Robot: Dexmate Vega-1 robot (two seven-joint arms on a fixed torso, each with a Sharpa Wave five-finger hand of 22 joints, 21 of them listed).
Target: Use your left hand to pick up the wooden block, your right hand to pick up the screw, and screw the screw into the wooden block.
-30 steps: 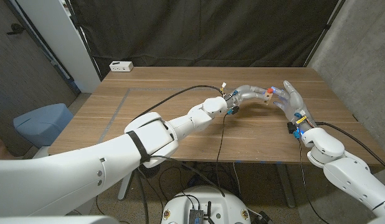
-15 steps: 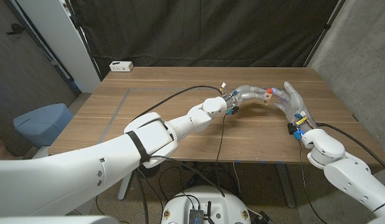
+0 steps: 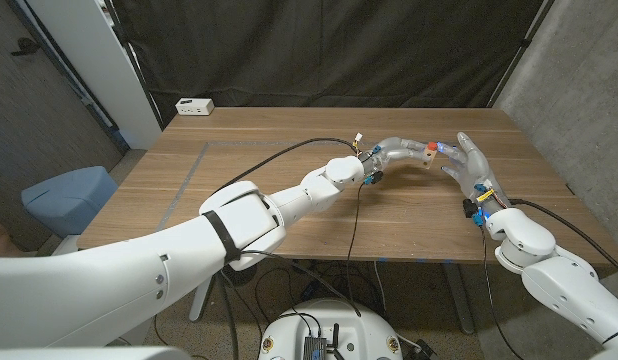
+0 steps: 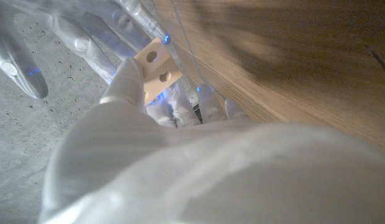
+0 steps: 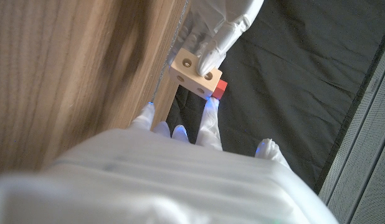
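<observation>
My left hand [image 3: 397, 152] holds the pale wooden block [image 3: 427, 158] above the table's right half; the block [image 4: 156, 65] shows two round holes between its fingers. A red screw [image 3: 431, 147] sticks out of the block, its head [image 5: 220, 89] on the block's [image 5: 195, 76] side. My right hand [image 3: 470, 163] stands just right of the block with fingers spread. One of its fingertips [image 5: 209, 107] reaches up to the screw head, while the others stay apart from it. The left hand's fingers [image 5: 218, 34] clamp the block from the left.
The wooden table [image 3: 249, 160] stretches out to the left. A white power strip [image 3: 195, 106] lies at its far left corner. A black cable [image 3: 289, 150] runs along my left arm. A dark curtain hangs behind the table.
My right hand has shifted slightly at the block. The left hand and block have stayed put.
</observation>
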